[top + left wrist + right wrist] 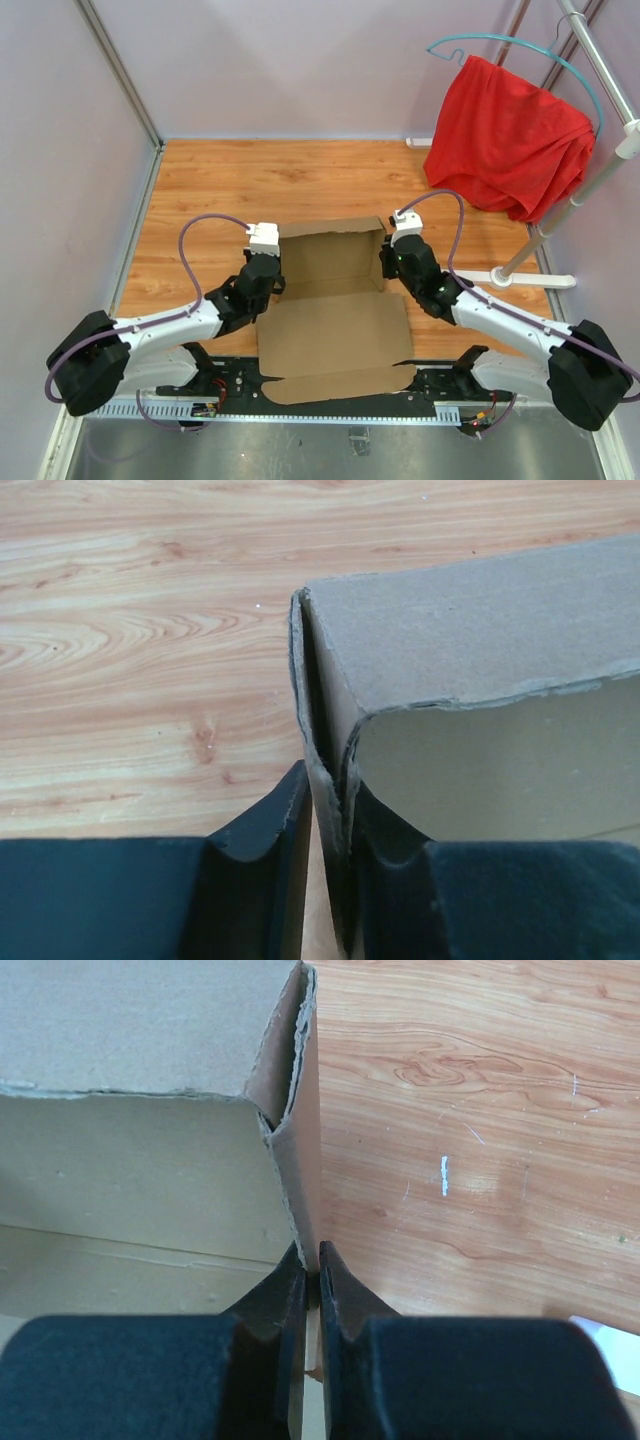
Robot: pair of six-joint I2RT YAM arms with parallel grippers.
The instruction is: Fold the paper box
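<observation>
progress is partial. at the left side of the paper box [335, 300], the left gripper [330, 815] has its fingers slightly open around the left side wall, which stands upright as a doubled layer of cardboard between them. the box sits on the wooden table [220, 180], midway between the two arms. its rear wall and both side walls are raised. the lid panel lies flat on the near side of the box, unfolded, and its front flap reaches over the arm mounting rail [230, 385]. at the right side of the box, the right gripper [312, 1265] is pinched shut on the right side wall. judged remaining: securing the side walls, then closing the lid and tucking its flaps. a red cloth [510, 150] hangs beyond the box's right rear corner.
</observation>
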